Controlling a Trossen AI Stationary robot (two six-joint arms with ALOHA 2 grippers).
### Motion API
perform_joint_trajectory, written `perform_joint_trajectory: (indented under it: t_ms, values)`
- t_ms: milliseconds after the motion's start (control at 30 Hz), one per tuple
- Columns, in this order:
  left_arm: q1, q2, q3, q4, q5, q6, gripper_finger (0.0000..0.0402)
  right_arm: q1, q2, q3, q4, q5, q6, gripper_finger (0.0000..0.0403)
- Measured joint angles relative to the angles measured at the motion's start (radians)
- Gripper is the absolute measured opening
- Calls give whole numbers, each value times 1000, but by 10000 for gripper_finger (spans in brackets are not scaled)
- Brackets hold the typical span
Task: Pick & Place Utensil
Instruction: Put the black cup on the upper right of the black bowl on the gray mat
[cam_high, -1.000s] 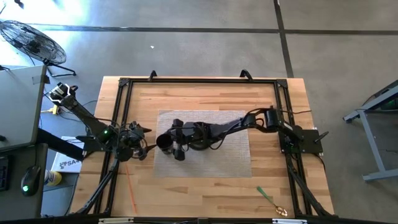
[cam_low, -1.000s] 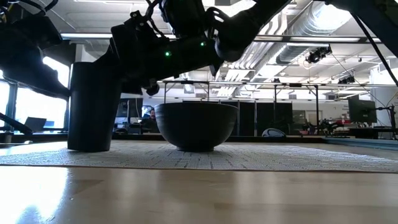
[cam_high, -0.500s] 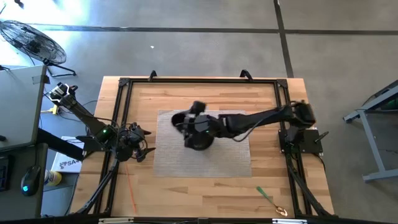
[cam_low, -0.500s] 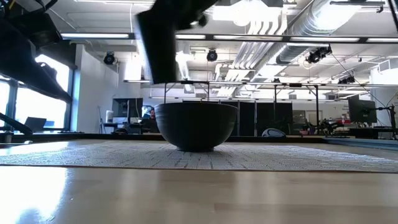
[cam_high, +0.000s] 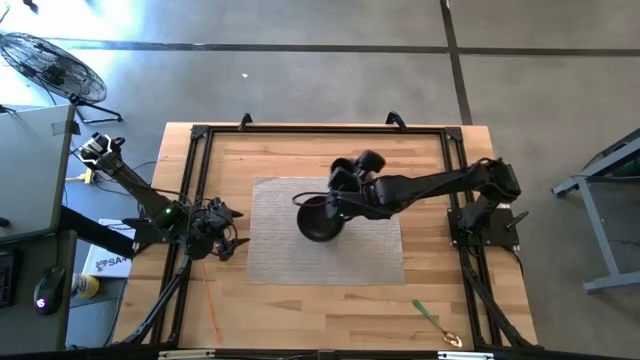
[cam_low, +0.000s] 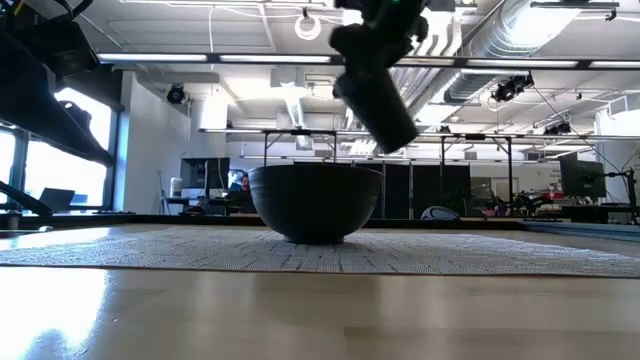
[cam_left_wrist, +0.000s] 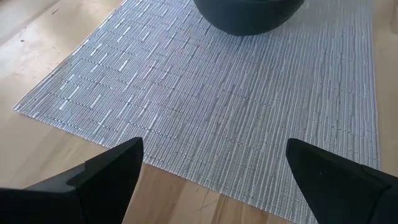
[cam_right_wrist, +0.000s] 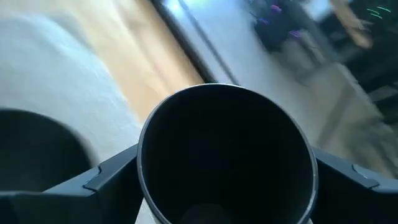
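Right gripper (cam_high: 352, 182) is reaching over the placemat (cam_high: 270, 250), jaws pinching a dark cup (cam_low: 375, 95), tilted in the air above the bowl (cam_high: 320, 220). Left gripper (cam_left_wrist: 211, 180) is waiting at the mat's left edge, jaws spread. Utensil (cam_high: 432, 320) is lying on the worktop (cam_high: 300, 320), near the front right corner.

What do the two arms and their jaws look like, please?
Both arms are dark, nearly black, built of slim jointed links. The left arm carries a small green light and thin cables. The left gripper has two broad, flat, matte black jaws. The right arm looks the same.
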Motion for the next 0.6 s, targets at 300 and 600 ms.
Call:
perform_joint_trajectory:
  t_ms: [300, 600]
  values:
    - [0, 0, 0, 1, -1, -4, 389, -6, 0, 0, -372, 112, 551, 342]
    - [0, 0, 0, -1, -4, -15, 389, -52, -10, -116, -434, 88, 871, 342]
